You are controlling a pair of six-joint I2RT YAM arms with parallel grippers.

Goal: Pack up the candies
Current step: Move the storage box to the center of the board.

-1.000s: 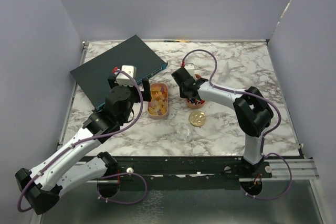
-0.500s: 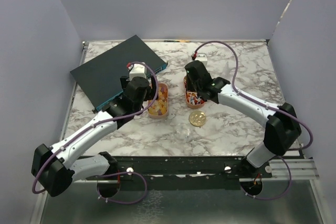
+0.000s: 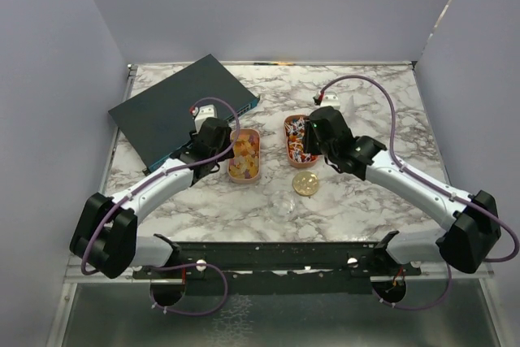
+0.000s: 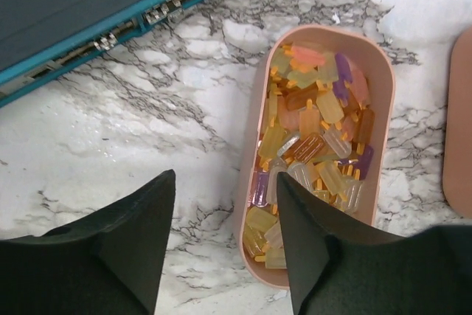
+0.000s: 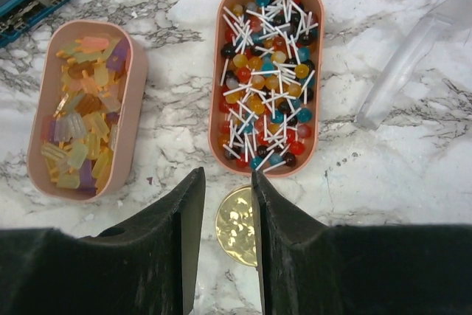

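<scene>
Orange-yellow candies fill the left peach tray (image 3: 245,154), which also shows in the left wrist view (image 4: 317,145) and the right wrist view (image 5: 85,116). Mixed red, white and blue candies on sticks fill the right tray (image 3: 297,140) (image 5: 267,71). My left gripper (image 3: 221,152) (image 4: 225,178) is open and empty above the marble, its right finger over the left tray's candies. My right gripper (image 3: 312,154) (image 5: 226,175) is narrowly open and empty, above the gold lid (image 3: 305,183) (image 5: 237,235), just short of the right tray's near end.
A dark flat box with a teal edge (image 3: 183,107) (image 4: 88,5) lies at the back left, close to the left tray. A clear plastic piece (image 5: 413,57) lies on the marble right of the right tray. Purple walls enclose the table.
Both arms have stretched out, the left lowering and the right rising. The left gripper came down at the left tray's side. The right gripper moved right, uncovering the right tray.
</scene>
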